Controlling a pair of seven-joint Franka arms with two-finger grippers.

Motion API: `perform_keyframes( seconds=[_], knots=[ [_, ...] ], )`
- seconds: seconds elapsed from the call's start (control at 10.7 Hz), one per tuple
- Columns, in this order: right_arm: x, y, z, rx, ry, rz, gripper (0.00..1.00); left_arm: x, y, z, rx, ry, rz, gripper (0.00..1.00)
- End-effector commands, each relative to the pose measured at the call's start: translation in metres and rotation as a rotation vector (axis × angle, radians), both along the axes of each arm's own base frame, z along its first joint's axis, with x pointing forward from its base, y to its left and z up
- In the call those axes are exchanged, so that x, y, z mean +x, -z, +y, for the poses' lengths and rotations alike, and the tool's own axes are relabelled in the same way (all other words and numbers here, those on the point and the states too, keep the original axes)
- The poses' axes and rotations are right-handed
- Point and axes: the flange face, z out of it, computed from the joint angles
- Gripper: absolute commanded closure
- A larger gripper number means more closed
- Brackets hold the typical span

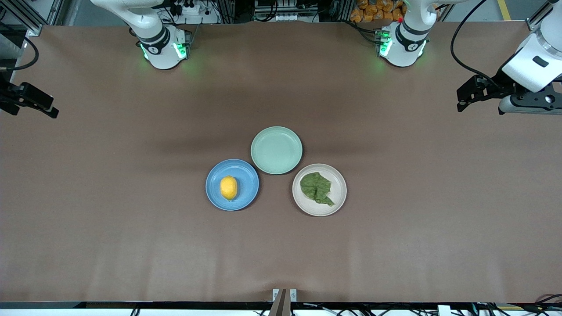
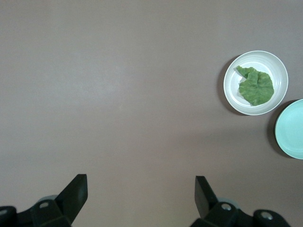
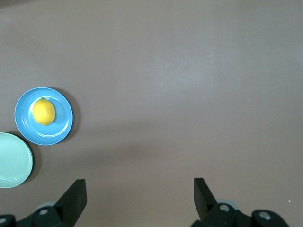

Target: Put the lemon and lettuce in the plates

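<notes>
The yellow lemon (image 1: 228, 187) lies in the blue plate (image 1: 248, 181) at the table's middle; both also show in the right wrist view, the lemon (image 3: 43, 112) in the plate (image 3: 64, 120). The dark green lettuce (image 1: 316, 188) lies in the beige-pink plate (image 1: 338, 193), beside the blue one toward the left arm's end; the left wrist view shows the lettuce (image 2: 256, 86) in the plate (image 2: 279, 75). My left gripper (image 1: 465, 94) waits open and empty high over the left arm's end of the table (image 2: 140, 187). My right gripper (image 1: 39, 105) waits open and empty over the right arm's end (image 3: 139, 189).
An empty pale mint green plate (image 1: 276, 149) sits farther from the front camera, between the two other plates; it also shows in the left wrist view (image 2: 291, 128) and the right wrist view (image 3: 14, 161). Brown table surface (image 1: 131, 237) surrounds the plates.
</notes>
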Motion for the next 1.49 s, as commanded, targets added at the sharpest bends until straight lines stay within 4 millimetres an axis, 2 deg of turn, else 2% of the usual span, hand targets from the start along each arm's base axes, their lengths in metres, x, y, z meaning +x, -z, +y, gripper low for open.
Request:
perform_keyframes(
  seconds=[0.0, 0.19, 0.47, 1.02, 1.4],
  knots=[
    [0.01, -0.011, -0.003, -0.003, 0.004, -0.008, 0.0, 0.0, -0.008, 0.0, -0.022, 0.009, 0.005, 0.0],
    [0.011, -0.009, 0.002, -0.003, -0.004, -0.003, 0.0, 0.0, -0.008, 0.008, -0.035, -0.003, 0.011, 0.0],
    [0.012, -0.008, 0.003, -0.003, -0.004, -0.003, 0.0, 0.0, -0.008, 0.003, -0.038, -0.047, 0.012, 0.0],
    [0.015, -0.003, -0.006, 0.0, 0.011, 0.006, 0.0, 0.001, -0.007, 0.004, -0.036, -0.014, 0.013, 0.0],
    [0.016, 0.0, -0.006, 0.007, 0.011, 0.012, 0.0, 0.001, -0.007, 0.008, -0.036, -0.008, 0.012, 0.0]
  ],
)
